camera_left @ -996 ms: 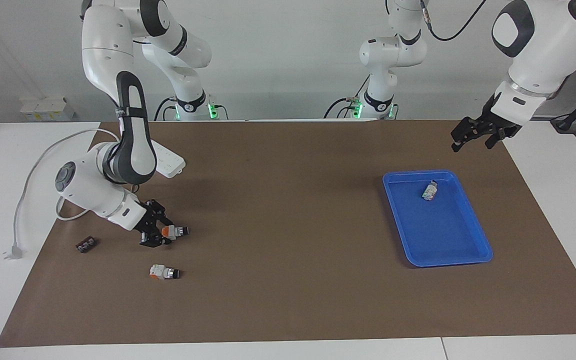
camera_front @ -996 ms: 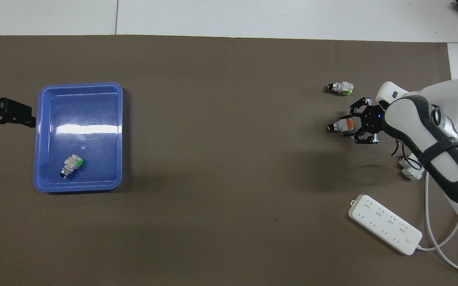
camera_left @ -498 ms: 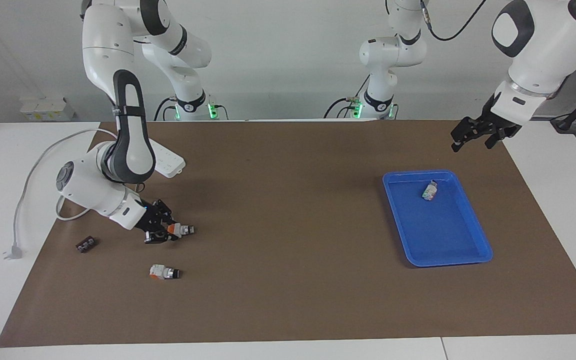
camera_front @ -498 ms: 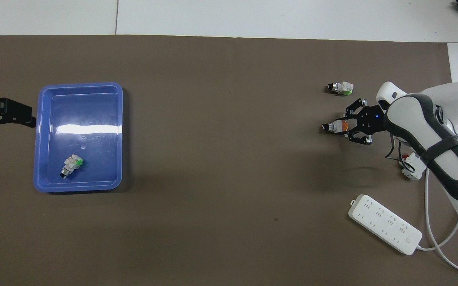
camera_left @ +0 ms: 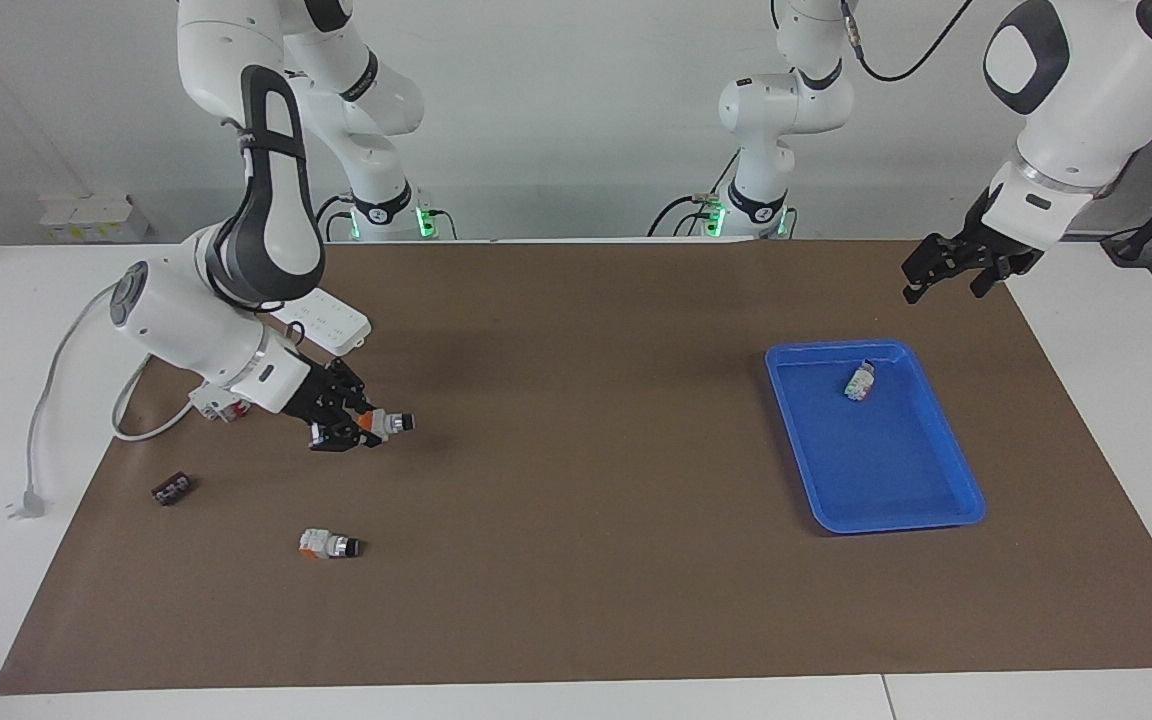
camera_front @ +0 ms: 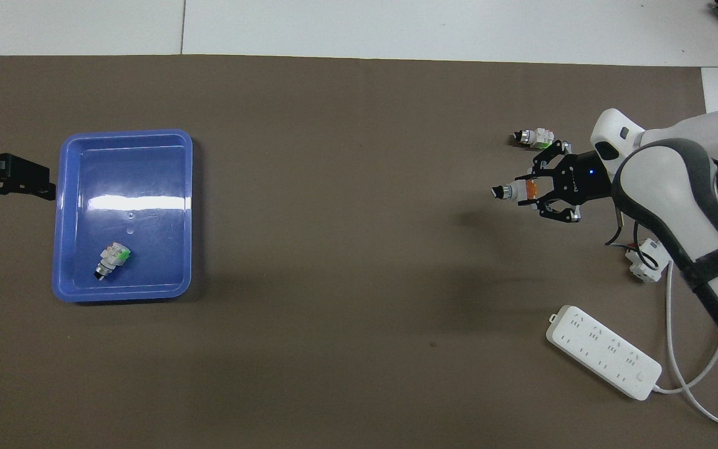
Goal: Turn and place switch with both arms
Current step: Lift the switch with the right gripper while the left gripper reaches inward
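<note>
The switch [camera_left: 383, 423], orange rear block, white body and black knob tip, is held off the brown mat by my right gripper [camera_left: 361, 428]. The gripper is shut on the orange end and the knob points toward the left arm's end of the table. In the overhead view the switch [camera_front: 515, 190] sticks out of the right gripper [camera_front: 530, 190]. My left gripper [camera_left: 944, 282] waits in the air, open and empty, beside the blue tray [camera_left: 896, 525] at the left arm's end; it shows at the overhead view's edge [camera_front: 7, 182].
A near-twin switch [camera_left: 328, 544] [camera_front: 535, 138] lies on the mat farther from the robots. A small white piece with green marks [camera_left: 860, 381] [camera_front: 111, 259] lies in the tray [camera_front: 122, 295]. A white power strip [camera_left: 331, 320] [camera_front: 602, 350], a white connector [camera_front: 644, 265] and a small black part [camera_left: 172, 489] lie at the right arm's end.
My right gripper has lifted the switch off the mat and carried it up and toward the table's middle. The left arm has not moved.
</note>
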Robot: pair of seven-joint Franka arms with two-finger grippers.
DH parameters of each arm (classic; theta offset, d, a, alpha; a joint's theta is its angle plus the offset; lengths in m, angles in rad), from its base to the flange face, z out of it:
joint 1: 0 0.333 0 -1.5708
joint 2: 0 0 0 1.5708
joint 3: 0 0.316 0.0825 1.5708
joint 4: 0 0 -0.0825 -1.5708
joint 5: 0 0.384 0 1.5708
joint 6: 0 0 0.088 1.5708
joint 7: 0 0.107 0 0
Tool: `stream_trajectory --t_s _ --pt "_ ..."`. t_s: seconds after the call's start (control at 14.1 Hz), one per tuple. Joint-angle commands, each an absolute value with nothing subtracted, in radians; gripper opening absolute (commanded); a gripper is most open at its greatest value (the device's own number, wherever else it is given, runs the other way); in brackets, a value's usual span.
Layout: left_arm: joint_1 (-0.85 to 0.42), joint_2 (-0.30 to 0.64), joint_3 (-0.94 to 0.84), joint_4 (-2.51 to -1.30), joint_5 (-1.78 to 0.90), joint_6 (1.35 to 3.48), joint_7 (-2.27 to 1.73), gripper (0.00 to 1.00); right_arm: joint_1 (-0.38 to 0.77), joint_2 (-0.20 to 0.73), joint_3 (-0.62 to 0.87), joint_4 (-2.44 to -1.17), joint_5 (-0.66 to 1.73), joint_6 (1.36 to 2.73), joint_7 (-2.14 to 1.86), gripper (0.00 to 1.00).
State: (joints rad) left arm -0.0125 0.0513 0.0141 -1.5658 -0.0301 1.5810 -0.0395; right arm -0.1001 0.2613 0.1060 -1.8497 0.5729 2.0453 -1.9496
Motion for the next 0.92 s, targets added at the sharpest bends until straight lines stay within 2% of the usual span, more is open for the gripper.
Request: stream_trajectory --t_s 0.0,0.28,0.71,0.85 --pt "-0.006 0.020 0.009 -1.603 -0.017 1.603 -0.038 1.00 -0.078 0.204 0.107 -1.876 0.615 2.007 -1.936 0.00" --pt "-0.006 0.020 0.009 -1.603 -0.017 1.603 -0.038 1.00 -0.020 0.128 0.106 -1.884 0.649 1.987 -1.896 0.00" --pt "-0.089 -0.008 -0.003 -1.624 -0.017 1.594 -0.044 1.00 0.115 -0.035 0.106 -1.943 0.676 1.991 -1.703 0.00" --pt "-0.103 -0.020 -0.006 -1.640 -0.040 1.603 -0.045 1.00 0.155 -0.054 0.107 -1.957 0.692 2.017 -1.661 0.00"
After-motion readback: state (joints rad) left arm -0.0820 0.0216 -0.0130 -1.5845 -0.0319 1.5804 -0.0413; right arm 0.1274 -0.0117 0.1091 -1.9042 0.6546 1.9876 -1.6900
